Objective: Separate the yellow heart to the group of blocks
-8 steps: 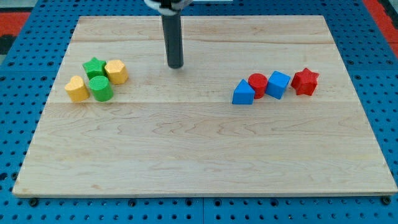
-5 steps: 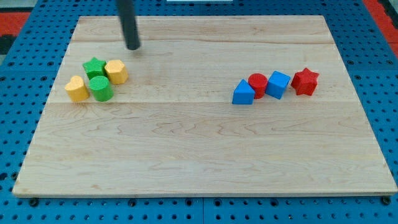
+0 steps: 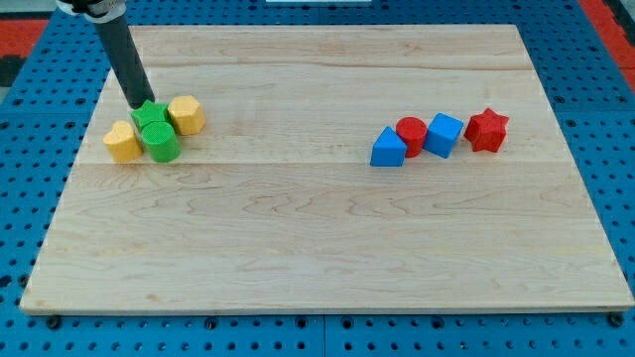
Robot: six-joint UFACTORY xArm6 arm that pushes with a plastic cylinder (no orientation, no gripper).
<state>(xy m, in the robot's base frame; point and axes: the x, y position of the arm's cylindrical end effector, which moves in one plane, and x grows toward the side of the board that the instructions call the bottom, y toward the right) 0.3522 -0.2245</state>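
Note:
The yellow heart lies at the left of the wooden board, touching a green cylinder. A green star and a yellow hexagon sit just above and to the right, all packed in one cluster. My tip is at the upper left edge of the green star, just above and right of the yellow heart. The rod leans up towards the view's top left.
A second group lies at the right: a blue triangle, a red cylinder, a blue cube and a red star. A blue pegboard surrounds the board.
My tip has moved from the top middle of the board leftwards to the green star's upper left edge. The green star has moved slightly towards the front; the other blocks have not visibly moved.

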